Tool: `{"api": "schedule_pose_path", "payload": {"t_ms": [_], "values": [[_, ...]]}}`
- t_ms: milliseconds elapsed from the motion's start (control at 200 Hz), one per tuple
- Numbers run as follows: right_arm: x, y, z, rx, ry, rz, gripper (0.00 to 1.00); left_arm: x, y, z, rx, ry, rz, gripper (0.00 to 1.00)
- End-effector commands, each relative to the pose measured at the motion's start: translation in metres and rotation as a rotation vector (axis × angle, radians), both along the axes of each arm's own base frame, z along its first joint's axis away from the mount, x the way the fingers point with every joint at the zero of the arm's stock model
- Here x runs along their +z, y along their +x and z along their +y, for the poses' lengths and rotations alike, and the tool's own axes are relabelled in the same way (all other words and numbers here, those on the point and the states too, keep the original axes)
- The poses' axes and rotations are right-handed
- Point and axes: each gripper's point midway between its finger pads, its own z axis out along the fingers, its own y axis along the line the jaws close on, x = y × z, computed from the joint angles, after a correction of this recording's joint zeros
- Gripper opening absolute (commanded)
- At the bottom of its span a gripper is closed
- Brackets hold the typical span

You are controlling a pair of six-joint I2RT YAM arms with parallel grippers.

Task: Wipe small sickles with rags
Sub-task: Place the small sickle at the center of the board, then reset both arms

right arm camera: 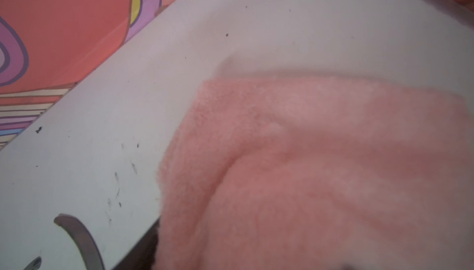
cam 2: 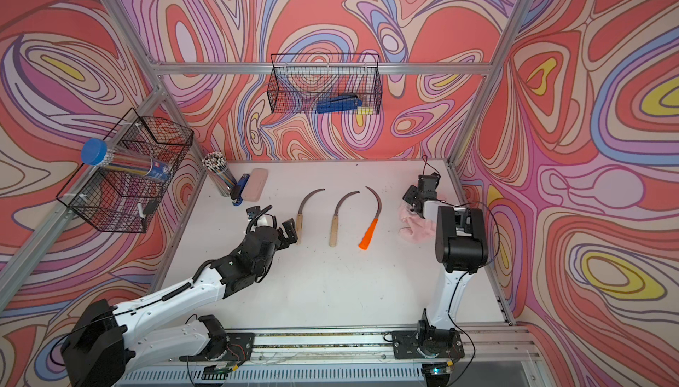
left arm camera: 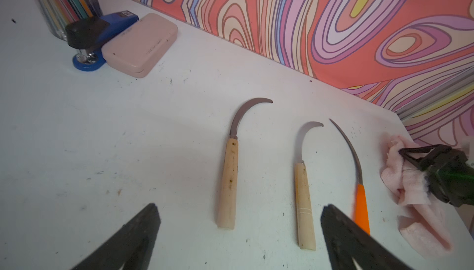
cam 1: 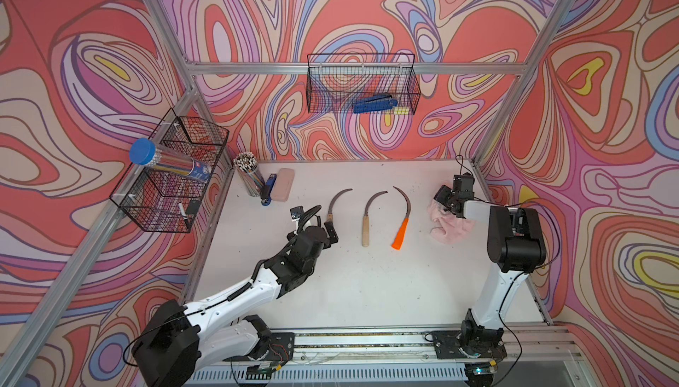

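On the scuffed white tabletop lie, side by side and apart, a pale wooden-handled sickle, a second wooden-handled sickle in the middle and an orange-handled sickle, all with dark curved metal blades. Just beside the last lies a crumpled pale pink terry rag, with the black right gripper on it; grip not discernible. The left gripper stands wide, empty. A rigid pink oblong case sits against a blue stapler.

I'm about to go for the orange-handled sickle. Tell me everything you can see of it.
The orange-handled sickle has a slim, dark, long-curved metal blade and a bright orange, plastic-looking handle. It lies flat on the white table, blade pointing away from the robot, between a wooden-handled sickle and the pink rag, touching neither. Nothing holds it.
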Motion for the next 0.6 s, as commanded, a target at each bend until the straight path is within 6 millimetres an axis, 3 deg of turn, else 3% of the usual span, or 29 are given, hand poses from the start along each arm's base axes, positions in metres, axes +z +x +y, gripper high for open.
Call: {"api": "schedule_pose_path", "payload": {"t_ms": [0,90,175,255,366,456,551,596], "values": [[0.06,0.007,-0.005,-0.029,-0.016,-0.109,0.98,0.023,-0.013,0.034,0.092,0.081,0.037,1.0],[0.105,-0.009,-0.007,0.001,-0.105,-0.149,0.98,0.045,-0.018,0.028,-0.011,0.122,0.013,0.96],[0.123,-0.034,-0.018,-0.027,-0.19,-0.167,0.98,0.06,-0.018,0.03,-0.043,0.157,-0.008,0.94],[0.12,-0.063,-0.032,-0.15,-0.206,-0.203,0.98,0.071,-0.013,0.041,-0.021,0.213,-0.027,0.94],[0.109,-0.082,-0.015,-0.048,-0.272,-0.43,0.98,0.071,0.008,0.073,0.095,0.248,-0.043,0.96],[0.101,-0.101,-0.021,-0.086,-0.33,-0.495,0.98,0.049,0.026,0.11,0.207,0.293,-0.003,0.95],[0.097,-0.107,0.003,0.077,-0.357,-0.493,0.98,0.032,0.027,0.154,0.427,0.462,-0.004,0.97],[0.096,-0.112,0.007,0.098,-0.359,-0.516,0.98,0.028,0.028,0.164,0.484,0.559,-0.046,0.97]]}}
